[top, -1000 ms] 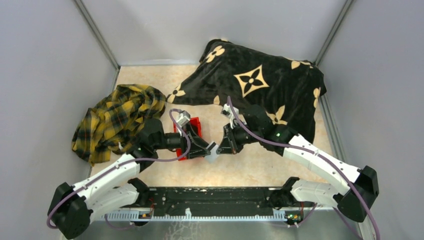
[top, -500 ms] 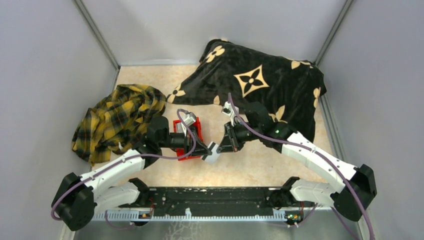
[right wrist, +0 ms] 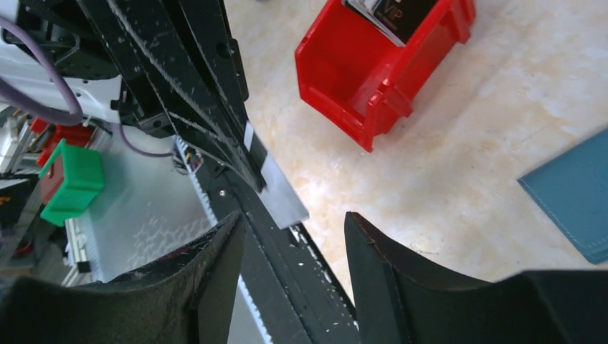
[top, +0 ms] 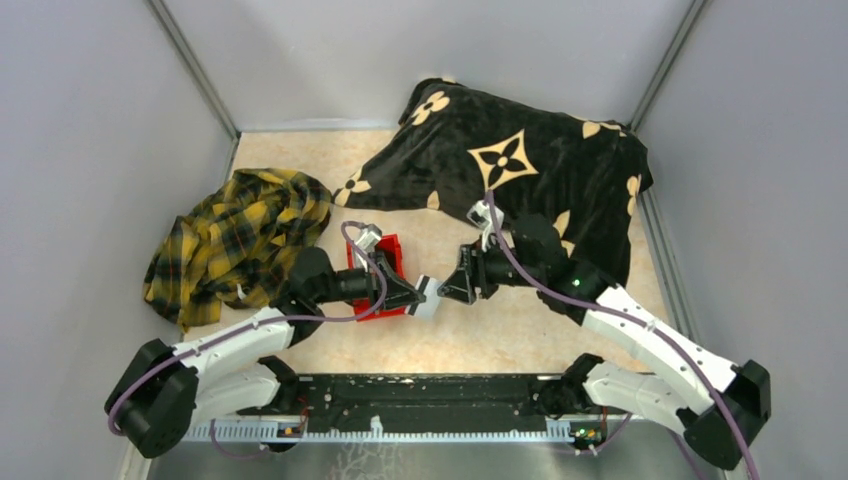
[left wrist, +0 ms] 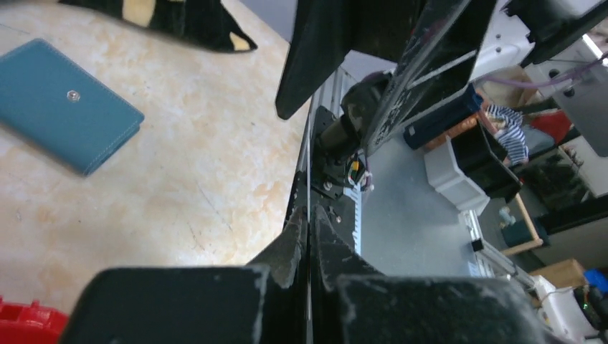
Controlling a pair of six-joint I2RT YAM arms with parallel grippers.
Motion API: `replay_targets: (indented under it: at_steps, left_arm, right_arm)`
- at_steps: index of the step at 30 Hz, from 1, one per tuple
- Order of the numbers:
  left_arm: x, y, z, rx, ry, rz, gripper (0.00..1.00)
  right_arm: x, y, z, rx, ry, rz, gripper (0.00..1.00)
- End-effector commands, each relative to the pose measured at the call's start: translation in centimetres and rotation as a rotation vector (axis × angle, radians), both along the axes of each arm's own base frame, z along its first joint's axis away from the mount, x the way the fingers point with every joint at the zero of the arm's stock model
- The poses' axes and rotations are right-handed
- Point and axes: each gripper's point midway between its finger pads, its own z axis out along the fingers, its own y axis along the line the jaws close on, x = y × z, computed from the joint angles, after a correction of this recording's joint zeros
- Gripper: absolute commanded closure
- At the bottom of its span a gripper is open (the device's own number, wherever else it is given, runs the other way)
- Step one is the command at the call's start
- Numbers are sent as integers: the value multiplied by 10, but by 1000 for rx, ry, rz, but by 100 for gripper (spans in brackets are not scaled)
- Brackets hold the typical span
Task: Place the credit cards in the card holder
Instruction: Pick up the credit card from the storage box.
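Observation:
My left gripper [top: 415, 296] is shut on a silvery credit card [top: 430, 298], held above the table just right of the red bin [top: 392, 250]. The left wrist view shows that card edge-on [left wrist: 309, 193], pinched between the shut left gripper [left wrist: 309, 218]. My right gripper [top: 452, 290] stands open just right of the card, not touching it. Seen from the right wrist, the card [right wrist: 278, 192] hangs beyond the open right gripper [right wrist: 294, 222]. A dark credit card [right wrist: 394, 18] lies in the red bin [right wrist: 373, 79]. The teal card holder [left wrist: 64, 104] lies closed on the table; its corner [right wrist: 573, 193] shows too.
A yellow plaid cloth [top: 240, 240] lies at the left. A black blanket with tan flowers [top: 520, 160] fills the back right. Grey walls close in the sides and back. A black rail [top: 420, 395] runs along the near edge.
The card passed from hand to hand: my left gripper closed on it, and my right gripper opened and drew back a little to the right.

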Motion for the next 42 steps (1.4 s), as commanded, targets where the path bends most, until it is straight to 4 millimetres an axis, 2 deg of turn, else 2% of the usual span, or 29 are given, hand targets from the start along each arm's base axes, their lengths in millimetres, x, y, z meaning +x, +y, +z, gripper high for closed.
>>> replay_targets:
  at_steps: [1, 8, 12, 17, 22, 24, 25, 26, 27, 28, 30, 33, 35, 38, 42]
  left_arm:
    - [14, -1, 27, -186, 36, 137, 100]
    - [23, -12, 29, -265, 144, 204, 100]
    - [27, -19, 29, -279, 172, 225, 100]
    - [28, -25, 27, -296, 210, 225, 100]
    - [30, -26, 26, -329, 252, 233, 100]
    - [32, -27, 27, -341, 264, 229, 100]
    - [32, -29, 26, -342, 274, 225, 100]
    - [33, -30, 25, -343, 288, 224, 100]
    - [35, -32, 24, -343, 297, 225, 100]
    - [37, -34, 23, -338, 308, 227, 97]
    - [44, -37, 17, -326, 338, 252, 68]
    - [61, -41, -2, -248, 381, 340, 38]
    - [77, -42, -16, -166, 377, 420, 33]
    - [95, -42, -34, -45, 361, 516, 32]
    - [113, -47, -50, 79, 334, 586, 33]
  right_arm:
    - [21, -4, 15, 129, -106, -144, 45]
    - [21, 0, 8, 240, -102, -177, 45]
    - [21, 0, 12, 284, -108, -187, 46]
    - [20, 2, 13, 311, -104, -186, 52]
    - [15, 7, 11, 360, -72, -158, 66]
    - [12, 9, 15, 393, -66, -144, 79]
    - [10, 9, 15, 403, -60, -139, 94]
    - [9, 10, 16, 414, -56, -134, 100]
    - [8, 10, 17, 424, -52, -132, 100]
    - [7, 10, 17, 429, -46, -129, 100]
    - [9, 9, 18, 423, -45, -143, 100]
    - [20, -3, 16, 353, -58, -228, 100]
    - [31, -16, 13, 278, -79, -318, 100]
    - [48, -41, 4, 145, -90, -469, 100]
    - [66, -79, -21, -64, -86, -664, 100]
